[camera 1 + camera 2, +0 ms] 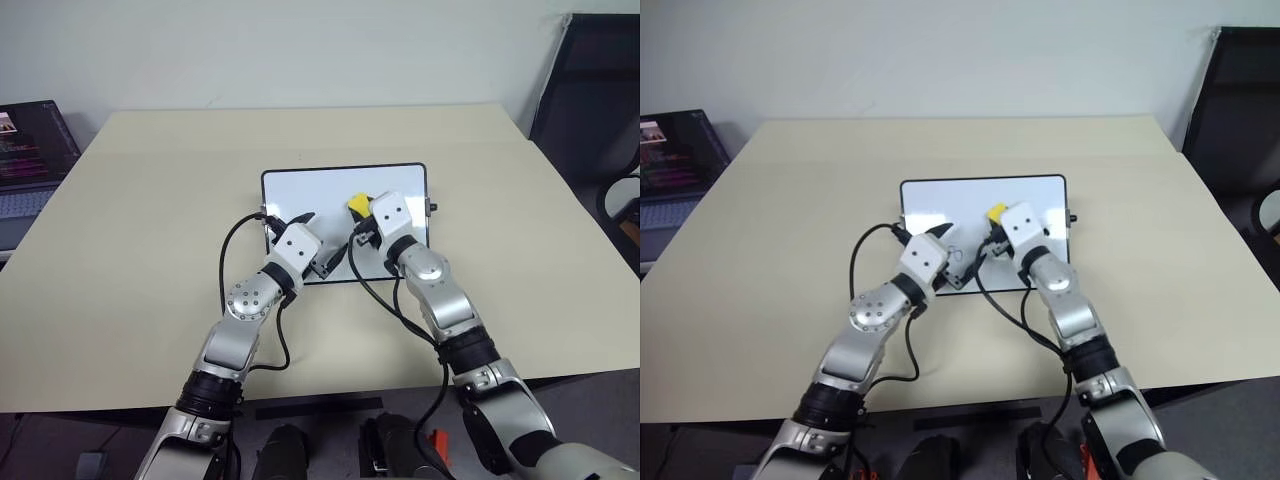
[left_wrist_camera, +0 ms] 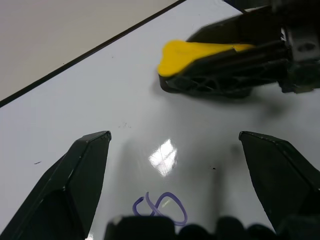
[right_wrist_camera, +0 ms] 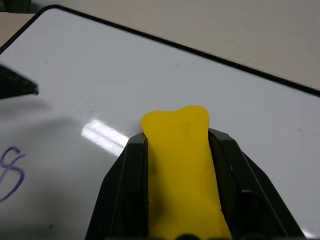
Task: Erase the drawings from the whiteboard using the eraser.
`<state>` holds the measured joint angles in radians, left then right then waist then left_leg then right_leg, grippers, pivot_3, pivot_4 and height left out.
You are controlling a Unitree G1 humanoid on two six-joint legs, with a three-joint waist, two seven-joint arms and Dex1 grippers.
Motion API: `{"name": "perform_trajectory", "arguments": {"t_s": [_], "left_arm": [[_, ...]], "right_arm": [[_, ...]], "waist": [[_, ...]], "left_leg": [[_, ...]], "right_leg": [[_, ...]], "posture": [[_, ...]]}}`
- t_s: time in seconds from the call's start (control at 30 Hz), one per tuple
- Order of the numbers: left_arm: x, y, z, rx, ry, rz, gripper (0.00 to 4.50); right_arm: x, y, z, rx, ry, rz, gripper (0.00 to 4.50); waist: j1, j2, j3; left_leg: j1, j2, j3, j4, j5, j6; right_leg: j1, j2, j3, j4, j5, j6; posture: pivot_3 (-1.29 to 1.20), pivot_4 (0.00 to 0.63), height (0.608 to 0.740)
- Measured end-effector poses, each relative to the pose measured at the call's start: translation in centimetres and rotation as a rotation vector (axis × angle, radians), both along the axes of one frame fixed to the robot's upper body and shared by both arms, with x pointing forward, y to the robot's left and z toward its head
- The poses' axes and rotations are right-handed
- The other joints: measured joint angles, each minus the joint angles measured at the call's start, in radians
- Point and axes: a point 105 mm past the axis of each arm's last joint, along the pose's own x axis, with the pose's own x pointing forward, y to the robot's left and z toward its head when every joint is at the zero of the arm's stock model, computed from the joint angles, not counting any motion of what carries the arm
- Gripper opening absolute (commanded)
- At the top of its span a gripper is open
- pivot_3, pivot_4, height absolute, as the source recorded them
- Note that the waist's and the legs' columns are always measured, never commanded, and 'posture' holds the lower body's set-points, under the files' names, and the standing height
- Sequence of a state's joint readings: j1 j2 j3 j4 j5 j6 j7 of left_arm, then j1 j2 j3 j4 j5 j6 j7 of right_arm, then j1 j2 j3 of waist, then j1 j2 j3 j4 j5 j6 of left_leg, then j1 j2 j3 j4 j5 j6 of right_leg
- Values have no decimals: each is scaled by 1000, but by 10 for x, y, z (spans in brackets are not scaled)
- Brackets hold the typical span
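Observation:
The whiteboard (image 1: pixel 330 185) lies flat in the middle of the table, long side toward me. My right gripper (image 3: pixel 177 137) is shut on the yellow eraser (image 3: pixel 180 170), which sits low over the board's right half, and whether it touches the surface I cannot tell. The eraser (image 1: pixel 357 204) sticks out ahead of the fingers. My left gripper (image 2: pixel 172 136) hangs open over the board's near left part with nothing between its fingers. One drawing, a thin purple "8" (image 2: pixel 160 207), sits on the board just under the left gripper and to the left of the eraser.
A laptop (image 1: pixel 25 150) with a lit screen stands at the table's far left edge. A black chair (image 1: pixel 590 90) stands beyond the right corner. Bare beige table (image 1: pixel 150 250) surrounds the board. Black cables (image 1: pixel 232 250) loop from both wrists.

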<state>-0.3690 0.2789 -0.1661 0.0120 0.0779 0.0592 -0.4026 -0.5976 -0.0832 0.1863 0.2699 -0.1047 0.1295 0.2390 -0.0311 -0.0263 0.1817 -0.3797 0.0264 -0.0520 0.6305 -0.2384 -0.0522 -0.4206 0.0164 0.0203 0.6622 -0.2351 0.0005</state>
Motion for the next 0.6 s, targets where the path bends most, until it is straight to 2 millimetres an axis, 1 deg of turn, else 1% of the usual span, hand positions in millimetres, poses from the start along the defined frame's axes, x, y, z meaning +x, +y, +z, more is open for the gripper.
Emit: {"name": "perform_trajectory", "arguments": {"t_s": [0.13, 0.33, 0.6], "left_arm": [[-3, 1, -1, -4, 5, 5, 4500], [-13, 5, -9, -12, 44, 34, 4500], [-23, 27, -28, 50, 99, 207, 4500]], "right_arm": [[-9, -11, -10, -20, 23, -8, 1280], [-16, -20, -11, -6, 28, -25, 1280], [-17, -42, -8, 15, 32, -74, 1280]], "waist": [[0, 0, 0], [0, 0, 0], [0, 0, 0]], "left_leg": [[1, 0, 0, 1, 0, 0], [0, 0, 0, 0, 0, 0], [-1, 0, 0, 0, 0, 0]], "right_leg": [[1, 0, 0, 1, 0, 0], [0, 0, 0, 0, 0, 0], [0, 0, 0, -1, 0, 0]], "posture": [[0, 150, 740], [0, 150, 740], [0, 150, 740]]}}
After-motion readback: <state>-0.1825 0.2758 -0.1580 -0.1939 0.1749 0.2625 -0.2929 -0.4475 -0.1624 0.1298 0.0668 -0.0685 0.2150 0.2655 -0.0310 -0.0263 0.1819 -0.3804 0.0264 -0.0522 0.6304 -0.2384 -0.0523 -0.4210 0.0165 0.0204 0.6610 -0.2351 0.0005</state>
